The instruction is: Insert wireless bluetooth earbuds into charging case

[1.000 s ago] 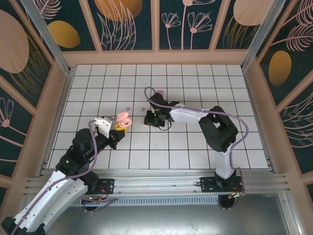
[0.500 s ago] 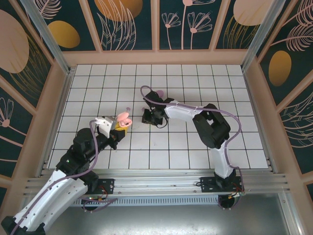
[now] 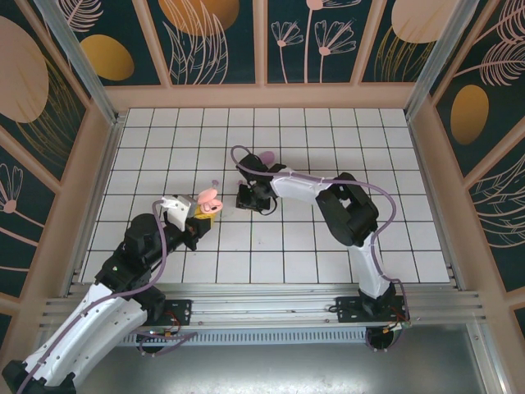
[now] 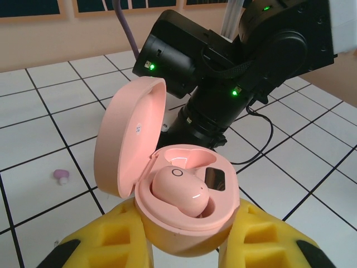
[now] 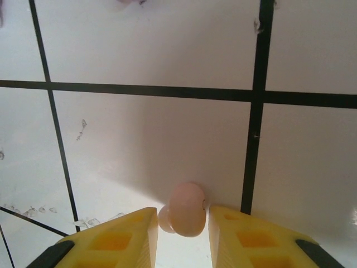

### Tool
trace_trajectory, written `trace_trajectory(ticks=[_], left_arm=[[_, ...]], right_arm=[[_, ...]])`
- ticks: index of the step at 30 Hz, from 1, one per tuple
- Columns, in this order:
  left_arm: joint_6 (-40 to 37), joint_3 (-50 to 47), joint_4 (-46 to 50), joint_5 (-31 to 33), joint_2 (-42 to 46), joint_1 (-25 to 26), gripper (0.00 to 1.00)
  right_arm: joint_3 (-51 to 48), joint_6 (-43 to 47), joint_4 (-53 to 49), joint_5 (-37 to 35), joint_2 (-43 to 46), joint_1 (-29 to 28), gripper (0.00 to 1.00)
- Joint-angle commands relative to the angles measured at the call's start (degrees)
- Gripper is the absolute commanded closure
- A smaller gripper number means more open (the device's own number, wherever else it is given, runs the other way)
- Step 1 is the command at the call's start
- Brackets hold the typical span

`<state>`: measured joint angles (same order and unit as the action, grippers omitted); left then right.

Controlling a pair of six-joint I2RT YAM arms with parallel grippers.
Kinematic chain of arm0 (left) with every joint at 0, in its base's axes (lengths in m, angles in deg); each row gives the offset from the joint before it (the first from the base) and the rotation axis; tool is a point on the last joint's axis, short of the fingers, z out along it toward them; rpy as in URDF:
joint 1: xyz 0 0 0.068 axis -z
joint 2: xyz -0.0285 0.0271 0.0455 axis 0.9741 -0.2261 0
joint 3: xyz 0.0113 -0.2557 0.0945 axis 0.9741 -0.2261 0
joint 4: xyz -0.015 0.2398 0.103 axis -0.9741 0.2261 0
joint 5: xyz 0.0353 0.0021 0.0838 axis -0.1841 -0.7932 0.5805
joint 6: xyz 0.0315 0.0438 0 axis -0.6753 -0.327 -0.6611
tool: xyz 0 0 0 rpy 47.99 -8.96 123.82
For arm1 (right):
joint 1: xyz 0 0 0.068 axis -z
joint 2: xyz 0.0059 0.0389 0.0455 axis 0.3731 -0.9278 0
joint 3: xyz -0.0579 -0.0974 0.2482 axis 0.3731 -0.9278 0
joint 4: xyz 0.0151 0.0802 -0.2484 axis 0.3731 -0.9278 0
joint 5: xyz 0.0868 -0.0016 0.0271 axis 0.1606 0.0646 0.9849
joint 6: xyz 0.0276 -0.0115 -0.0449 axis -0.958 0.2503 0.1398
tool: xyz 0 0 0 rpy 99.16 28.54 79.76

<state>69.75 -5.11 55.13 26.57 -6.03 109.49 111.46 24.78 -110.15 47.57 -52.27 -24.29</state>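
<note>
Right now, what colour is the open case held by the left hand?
The case is pale pink, inside and out; the left wrist view shows it best.

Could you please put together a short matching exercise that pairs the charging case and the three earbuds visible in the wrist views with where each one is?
Things
1. charging case
2. glossy pink earbud, left wrist view
3. lilac earbud, left wrist view
4. pale pink earbud, right wrist view

Places
A. lying loose on a white tile
B. seated in the open case
C. between the fingers of the right gripper
D. clamped in the left gripper, lid up

Pairs: 1-D, 2-B, 3-A, 4-C
</note>
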Motion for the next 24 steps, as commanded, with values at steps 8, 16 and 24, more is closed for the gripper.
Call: trace_trajectory(ticks=[8,16,24], left_arm=[[-0.59,1.21,-0.68,-1.22,0.52,-0.23,0.94],[-0.3,1.11,-0.68,-1.75,0.64,-0.26,0.94],[0.11,0.51,-1.43,-2.17,0.83,-0.21,0.94]], right_arm=[[2.69,1.6,-1.85,-1.42,-2.17,-0.21,0.73],[3.35,2.12,-2.15,-1.42,-2.59,-0.21,0.78],[2.35,2.29,-2.47,-2.4,-0.96,-0.3,0.83]])
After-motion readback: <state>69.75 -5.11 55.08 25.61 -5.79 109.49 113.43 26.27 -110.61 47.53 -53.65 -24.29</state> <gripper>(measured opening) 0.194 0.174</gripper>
